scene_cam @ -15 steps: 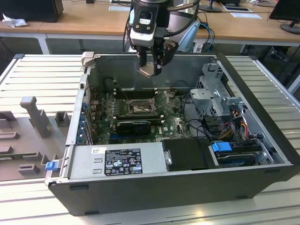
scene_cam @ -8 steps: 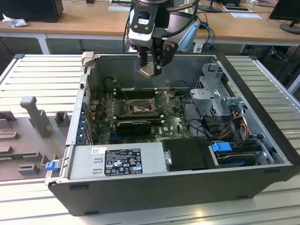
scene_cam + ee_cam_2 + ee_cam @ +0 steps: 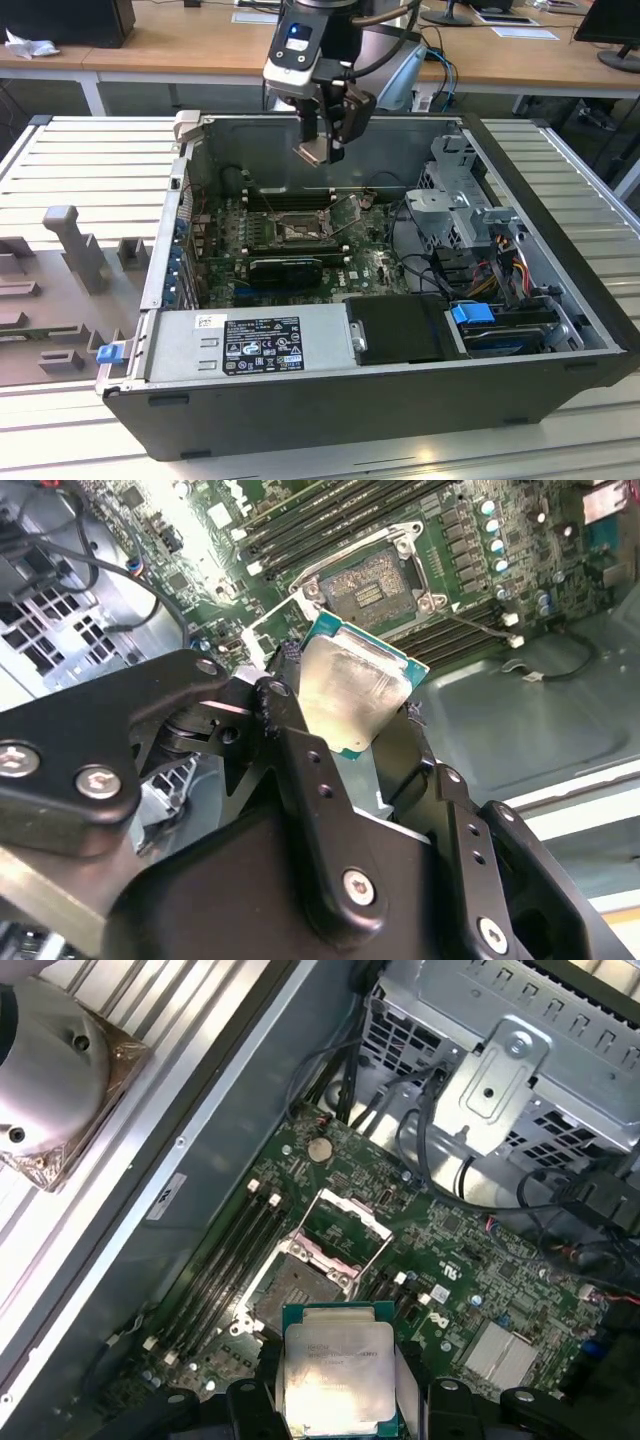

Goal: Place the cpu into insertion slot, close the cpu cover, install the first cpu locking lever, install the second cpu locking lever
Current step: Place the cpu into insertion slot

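The gripper (image 3: 322, 145) is closed on the cpu (image 3: 336, 1380), clamping two opposite edges between its black fingers (image 3: 300, 750). In the exterior view the gripper hangs above the open computer case (image 3: 420, 400), and the cpu is held clear of the board inside. In the first wrist view the insertion slot (image 3: 296, 1290) lies below the cpu and slightly offset from it, with its dark contact field exposed. The cpu cover (image 3: 345, 1222) is swung open and hinged at one edge of the slot.

The cpu is a flat square with a dull silver-grey metal top and a green border. The slot is a dark square recess with a silvery rim, set in a green circuit board (image 3: 470, 1260). The cover is a thin bright metal frame with a large square window. Long black memory slots (image 3: 225, 1250) run parallel beside the slot. The case stands on a ribbed grey counter (image 3: 90, 160).
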You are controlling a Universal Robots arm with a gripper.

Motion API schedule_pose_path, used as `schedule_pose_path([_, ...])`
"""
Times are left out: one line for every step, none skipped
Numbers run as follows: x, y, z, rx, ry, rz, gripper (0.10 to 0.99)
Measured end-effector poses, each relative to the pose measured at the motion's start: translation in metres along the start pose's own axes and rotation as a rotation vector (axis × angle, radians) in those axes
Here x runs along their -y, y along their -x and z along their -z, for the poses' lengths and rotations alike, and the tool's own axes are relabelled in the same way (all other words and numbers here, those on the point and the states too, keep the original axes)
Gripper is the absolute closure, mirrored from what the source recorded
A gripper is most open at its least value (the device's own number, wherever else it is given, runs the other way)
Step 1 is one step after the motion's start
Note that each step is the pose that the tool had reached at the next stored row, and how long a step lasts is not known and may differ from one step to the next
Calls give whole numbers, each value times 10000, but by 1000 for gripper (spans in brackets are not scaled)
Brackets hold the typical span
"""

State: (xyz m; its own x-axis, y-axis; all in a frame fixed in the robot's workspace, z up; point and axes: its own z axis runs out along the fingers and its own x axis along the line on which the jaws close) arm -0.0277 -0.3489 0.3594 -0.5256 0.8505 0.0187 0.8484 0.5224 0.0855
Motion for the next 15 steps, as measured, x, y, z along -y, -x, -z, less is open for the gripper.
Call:
schedule_pose_path([0,0,0,10,2,-109,553])
schedule_pose_path([0,0,0,23,4,-260,553])
schedule_pose_path([0,0,0,30,7,-354,553])
schedule_pose_path([0,0,0,40,9,-469,553])
schedule_pose_path([0,0,0,48,10,-554,553])
schedule_pose_path([0,0,-1,55,12,-642,553])
schedule_pose_path([0,0,-1,59,13,-690,553])
schedule_pose_path([0,0,-4,65,15,-766,553])
schedule_pose_path([-1,1,-8,73,14,-798,553])
schedule_pose_path([0,1,-13,78,9,-806,553])
schedule_pose_path([0,1,-23,81,9,-808,553])
schedule_pose_path([1,2,-33,83,8,-813,553])
schedule_pose_path([1,2,-36,86,6,-826,553])
schedule_pose_path([2,2,-37,90,6,-858,553])
schedule_pose_path([2,2,-39,93,8,-906,553])
